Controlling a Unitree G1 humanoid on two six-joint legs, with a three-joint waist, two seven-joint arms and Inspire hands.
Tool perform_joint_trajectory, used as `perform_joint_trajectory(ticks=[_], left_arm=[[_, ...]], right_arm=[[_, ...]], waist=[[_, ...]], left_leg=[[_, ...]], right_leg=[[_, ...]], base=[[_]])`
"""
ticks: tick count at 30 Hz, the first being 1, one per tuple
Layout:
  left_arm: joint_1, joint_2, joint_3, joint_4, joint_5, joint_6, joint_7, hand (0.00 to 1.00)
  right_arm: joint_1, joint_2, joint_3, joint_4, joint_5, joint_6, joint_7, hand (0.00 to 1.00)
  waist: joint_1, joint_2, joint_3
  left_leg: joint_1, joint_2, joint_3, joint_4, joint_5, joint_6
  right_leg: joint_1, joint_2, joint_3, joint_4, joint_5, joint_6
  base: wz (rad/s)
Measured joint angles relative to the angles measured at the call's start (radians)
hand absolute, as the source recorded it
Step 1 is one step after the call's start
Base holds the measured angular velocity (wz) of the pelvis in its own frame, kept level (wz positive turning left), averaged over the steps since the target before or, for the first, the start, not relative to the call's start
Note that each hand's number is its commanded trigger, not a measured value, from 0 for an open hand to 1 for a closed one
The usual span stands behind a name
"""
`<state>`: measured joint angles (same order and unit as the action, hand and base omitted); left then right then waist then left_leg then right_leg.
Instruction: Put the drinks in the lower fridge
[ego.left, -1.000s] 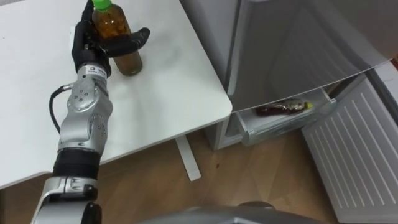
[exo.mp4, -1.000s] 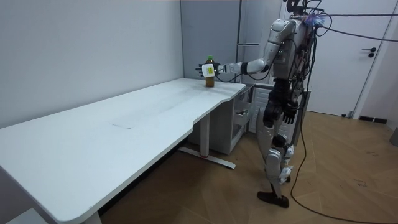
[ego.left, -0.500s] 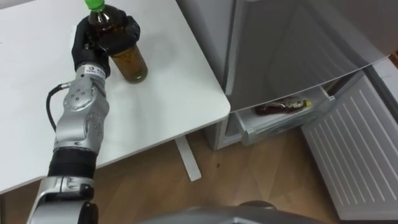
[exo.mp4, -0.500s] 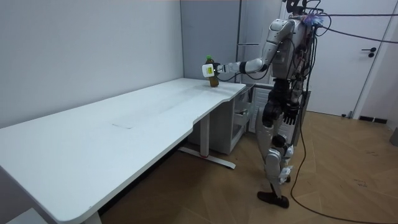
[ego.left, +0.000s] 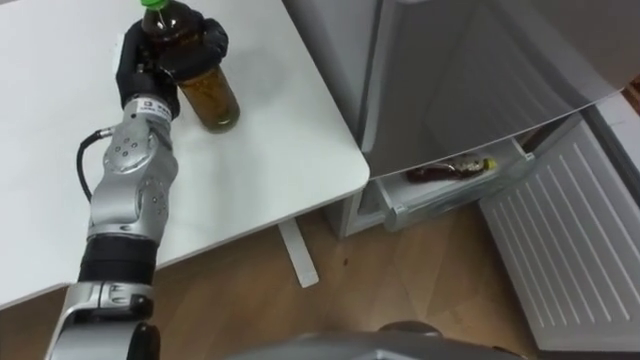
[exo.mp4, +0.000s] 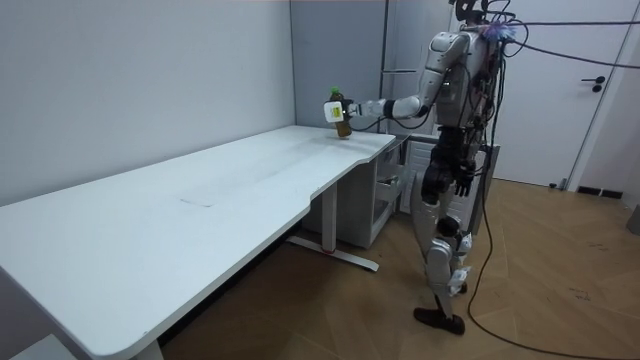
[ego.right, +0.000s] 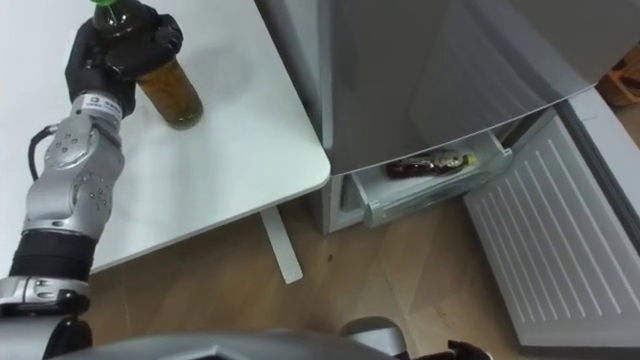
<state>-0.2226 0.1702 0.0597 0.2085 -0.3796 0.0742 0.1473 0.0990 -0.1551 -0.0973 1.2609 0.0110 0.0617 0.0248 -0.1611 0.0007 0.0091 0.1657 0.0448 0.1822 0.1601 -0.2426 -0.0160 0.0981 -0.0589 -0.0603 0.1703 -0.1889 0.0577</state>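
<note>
Curling round the upper body of the tea bottle (ego.left: 208, 92), the left hand (ego.left: 140, 72) has its fingers (ego.left: 205, 42) wrapped across the front and grips the bottle just under the shoulder. The bottle's long axis is tilted. Its green cap (ego.left: 152, 3) leans away from the fridge (ego.left: 450, 70), and its base swings toward the fridge and toward the robot. The base sits very close to the white table (ego.left: 280, 150); whether it touches the top I cannot tell. Hand and bottle are over the table's far part, on the side nearest the fridge and a little in from the edge that faces it.

Between the bottle and the fridge lies a strip of bare tabletop, ending in the rounded corner (ego.left: 360, 168) just beside the fridge's grey wall. Below that corner the lower fridge drawer (ego.left: 440, 197) stands pulled out over the wooden floor (ego.left: 400, 280). A second bottle (ego.left: 450, 170) lies on its side in the drawer, its yellow cap pointing away from the table. The white ribbed door (ego.left: 570, 240) hangs open on the drawer's far side.

In the room view the robot stands upright by the fridge, left arm stretched to the table, right hand (exo.mp4: 462, 184) hanging at its hip.

A second ago the bottle stood upright on the table with the thumb still spread apart from it. Now the grip is closed and the bottle is tipped, much as half a second ago.
</note>
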Motion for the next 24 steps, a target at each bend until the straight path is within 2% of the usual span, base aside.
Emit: perform_joint_trajectory(ticks=[2,4,5,7,8,9,10,11,12,13,14,15,16,17,18,19,21,23,24], left_arm=[[0.014,0.0,-0.017,-0.086,0.001,0.008,0.0,1.0],[0.035,0.001,-0.049,-0.216,0.026,0.008,-0.023,1.0],[0.04,0.003,-0.056,-0.245,0.028,0.008,-0.032,1.0],[0.056,0.005,-0.069,-0.33,0.041,0.008,-0.066,1.0],[0.058,0.005,-0.071,-0.346,0.041,0.008,-0.074,1.0],[0.067,0.012,-0.073,-0.378,0.038,0.008,-0.089,1.0],[0.076,0.037,-0.066,-0.416,0.03,0.006,-0.101,1.0],[0.08,0.038,-0.059,-0.424,0.026,0.008,-0.107,1.0],[0.079,0.036,-0.065,-0.426,0.021,0.017,-0.132,1.0],[0.081,0.035,-0.076,-0.433,0.018,0.032,-0.166,1.0],[0.079,0.035,-0.087,-0.438,0.018,0.036,-0.179,1.0],[0.082,0.034,-0.114,-0.461,0.018,0.037,-0.186,1.0],[0.112,0.034,-0.121,-0.506,0.019,0.038,-0.197,1.0],[0.122,0.036,-0.125,-0.525,0.019,0.038,-0.201,1.0],[0.14,0.042,-0.125,-0.553,0.019,0.038,-0.203,1.0],[0.151,0.045,-0.121,-0.572,0.019,0.038,-0.203,1.0],[0.154,0.053,-0.116,-0.593,0.016,0.038,-0.207,1.0],[0.154,0.052,-0.113,-0.614,-0.026,0.038,-0.219,1.0],[0.154,0.051,-0.114,-0.623,-0.059,0.038,-0.237,1.0]], right_arm=[[0.005,0.0,0.021,-0.013,0.033,-0.001,0.001,0.0],[0.004,-0.002,0.034,-0.014,0.041,-0.004,0.001,0.0],[0.005,-0.003,0.034,-0.014,0.041,-0.007,0.0,0.0],[0.008,-0.011,0.034,-0.014,0.041,-0.019,-0.001,0.0],[0.008,-0.014,0.035,-0.014,0.041,-0.025,-0.001,0.0],[0.007,-0.014,0.038,-0.011,0.04,-0.037,-0.002,0.0],[-0.001,-0.002,0.046,-0.014,0.045,-0.044,0.0,0.0],[-0.005,0.001,0.06,-0.018,0.053,-0.047,-0.001,0.0],[-0.005,0.005,0.084,-0.023,0.078,-0.052,-0.008,0.0],[-0.006,0.004,0.098,-0.021,0.1,-0.052,-0.012,0.0],[-0.007,0.004,0.099,-0.021,0.102,-0.052,-0.012,0.0],[-0.01,0.0,0.096,-0.017,0.102,-0.051,-0.011,0.0],[-0.014,-0.003,0.095,-0.005,0.095,-0.048,-0.001,0.0],[-0.01,-0.009,0.096,0.002,0.094,-0.047,0.006,0.0],[-0.011,-0.016,0.097,0.022,0.092,-0.046,0.014,0.0],[-0.009,-0.021,0.099,0.026,0.092,-0.046,0.015,0.0],[-0.012,-0.029,0.109,0.026,0.092,-0.047,0.015,0.0],[-0.02,-0.033,0.118,0.027,0.092,-0.043,0.015,0.0],[-0.025,-0.035,0.127,0.027,0.093,-0.037,0.013,0.0]], waist=[[0.003,-0.002,-0.0004],[0.023,-0.002,-0.0006],[0.027,-0.002,-0.0005],[0.05,0.015,0.0017],[0.052,0.02,0.0054],[0.062,0.03,0.0081],[0.068,0.004,0.0005],[0.058,0.011,-0.0055],[0.038,0.01,-0.0055],[0.028,0.01,-0.005],[0.026,0.003,-0.0002],[0.03,-0.002,-0.0022],[0.047,-0.007,-0.01],[0.056,-0.008,-0.0089],[0.092,-0.009,-0.009],[0.113,-0.004,-0.007],[0.116,0.001,-0.0047],[0.118,0.003,-0.0043],[0.118,0.004,-0.0038]], left_leg=[[-0.006,0.0,-0.016,0.0,0.0,0.0],[-0.008,0.0,-0.042,0.0,0.0,0.0],[-0.006,0.001,-0.054,0.0,0.0,0.0],[0.007,0.016,-0.137,0.0,0.001,0.0],[0.015,0.022,-0.164,0.0,0.001,0.0],[0.02,0.044,-0.227,-0.001,0.0,0.0],[0.005,0.042,-0.246,0.004,-0.003,-0.005],[-0.003,0.05,-0.245,0.007,-0.006,-0.015],[-0.018,0.051,-0.207,0.012,-0.004,-0.034],[-0.038,0.044,-0.173,-0.005,-0.002,-0.038],[-0.061,0.036,-0.16,-0.02,0.0,-0.035],[-0.122,0.009,-0.154,-0.04,0.052,-0.004],[-0.127,-0.005,-0.134,-0.029,0.073,0.003],[-0.123,-0.009,-0.127,-0.026,0.073,0.004],[-0.111,-0.016,-0.134,-0.022,0.073,0.005],[-0.097,-0.021,-0.146,-0.022,0.072,0.006],[-0.086,-0.03,-0.159,-0.024,0.071,0.008],[-0.087,-0.04,-0.159,-0.024,0.071,0.008],[-0.088,-0.042,-0.159,-0.024,0.071,0.008]], right_leg=[[-0.001,-0.002,-0.018,0.0,0.0,0.0],[-0.001,-0.003,-0.029,0.005,0.0,0.0],[-0.001,-0.002,-0.036,0.01,0.0,0.0],[-0.029,0.007,-0.083,0.097,-0.001,-0.001],[-0.049,0.01,-0.093,0.133,-0.004,-0.008],[-0.083,0.043,-0.062,0.131,-0.028,-0.041],[-0.087,0.068,-0.024,0.0,0.035,-0.063],[-0.074,0.069,-0.043,-0.004,0.053,-0.07],[-0.064,0.061,-0.051,-0.002,0.056,-0.072],[-0.053,0.052,-0.011,-0.004,0.056,-0.072],[-0.048,0.045,0.02,-0.008,0.055,-0.071],[-0.045,0.024,0.065,-0.013,0.049,-0.059],[-0.046,0.012,0.053,-0.015,0.04,-0.04],[-0.047,0.009,0.037,-0.017,0.039,-0.037],[-0.04,0.01,0.01,-0.019,0.038,-0.034],[-0.026,0.007,-0.028,-0.019,0.04,-0.031],[-0.006,-0.001,-0.05,-0.021,0.04,-0.03],[0.004,-0.006,-0.061,-0.02,0.036,-0.025],[0.009,-0.01,-0.081,-0.02,0.034,-0.022]], base=[[0.25],[0.24],[0.09],[0.07],[-0.1],[-0.28],[-0.11],[0.36],[0.83],[0.86],[0.9],[0.74],[0.56],[0.07],[-0.12],[-0.11],[0.2],[0.24],[0.15]])
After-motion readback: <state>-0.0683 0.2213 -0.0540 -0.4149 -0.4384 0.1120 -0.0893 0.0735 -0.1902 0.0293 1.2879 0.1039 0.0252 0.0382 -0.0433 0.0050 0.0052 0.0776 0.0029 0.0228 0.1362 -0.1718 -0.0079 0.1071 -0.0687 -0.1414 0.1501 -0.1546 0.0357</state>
